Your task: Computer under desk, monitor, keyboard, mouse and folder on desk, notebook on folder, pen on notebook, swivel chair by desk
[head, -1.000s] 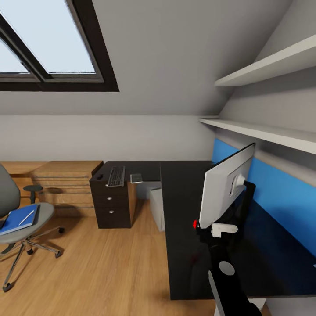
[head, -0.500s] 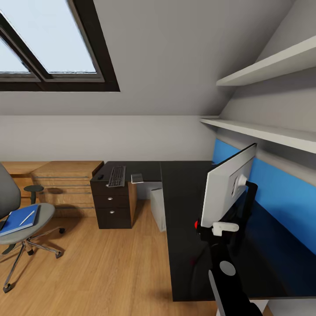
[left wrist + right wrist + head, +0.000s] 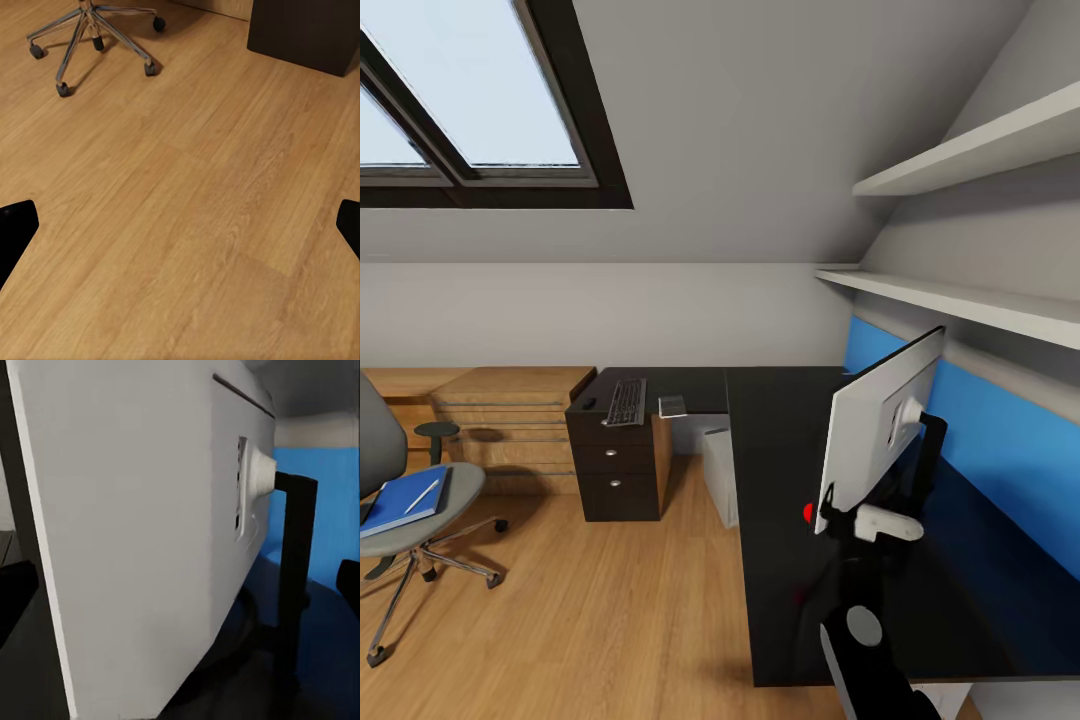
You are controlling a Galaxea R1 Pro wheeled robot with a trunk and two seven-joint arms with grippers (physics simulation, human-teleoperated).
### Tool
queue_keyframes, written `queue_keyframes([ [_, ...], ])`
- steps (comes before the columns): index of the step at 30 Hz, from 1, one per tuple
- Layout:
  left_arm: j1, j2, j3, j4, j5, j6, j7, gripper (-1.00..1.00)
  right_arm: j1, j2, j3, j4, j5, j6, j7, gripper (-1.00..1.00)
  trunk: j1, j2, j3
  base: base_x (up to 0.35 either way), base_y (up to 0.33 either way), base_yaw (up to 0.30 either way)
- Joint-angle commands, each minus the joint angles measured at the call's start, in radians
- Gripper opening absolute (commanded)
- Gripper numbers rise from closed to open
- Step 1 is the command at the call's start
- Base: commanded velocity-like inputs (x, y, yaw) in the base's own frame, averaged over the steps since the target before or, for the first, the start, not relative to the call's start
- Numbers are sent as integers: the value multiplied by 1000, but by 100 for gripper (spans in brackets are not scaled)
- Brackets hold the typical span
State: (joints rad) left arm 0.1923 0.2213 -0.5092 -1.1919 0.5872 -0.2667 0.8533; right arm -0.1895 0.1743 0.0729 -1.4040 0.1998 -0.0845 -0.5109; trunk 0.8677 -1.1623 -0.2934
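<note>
Pale, even daylight comes through the skylight (image 3: 470, 100) at ten o'clock of the head view, leaving the sloped ceiling and walls flat grey and laying only soft, blurred shadows under the chair (image 3: 410, 500) and beside the drawer unit (image 3: 615, 465). The glossy black counter (image 3: 830, 520) stays dark, with a faint blue sheen from the wall panel (image 3: 1000, 440) at three o'clock. All renders look slightly soft and compressed; up close the monitor (image 3: 142, 532) back is smooth grey shading darker downward, and the floor (image 3: 187, 210) is evenly lit.
</note>
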Motion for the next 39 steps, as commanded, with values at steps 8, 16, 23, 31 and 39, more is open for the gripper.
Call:
queue_keyframes([
  [8,-1,1,-3,-2,8,-6,3,100,-1,0,38,43,7,-101,-59,100,0,-1,-1,0,0,0],
  [16,-1,1,-3,-2,8,-6,3,100,-1,-1,46,50,7,-116,-64,100,0,-1,-1,0,0,0],
  [23,-1,1,-4,-2,8,-7,4,100,-1,-2,53,68,14,-115,-60,100,0,-1,-1,0,0,0],
  [31,-1,1,-6,-2,5,-9,4,100,1,-2,106,114,60,-112,-65,100,0,-1,-1,88,0,0],
  [39,-1,1,-6,-2,5,-8,4,100,1,-1,111,117,64,-107,-67,100,0,-1,-1,104,0,0],
])
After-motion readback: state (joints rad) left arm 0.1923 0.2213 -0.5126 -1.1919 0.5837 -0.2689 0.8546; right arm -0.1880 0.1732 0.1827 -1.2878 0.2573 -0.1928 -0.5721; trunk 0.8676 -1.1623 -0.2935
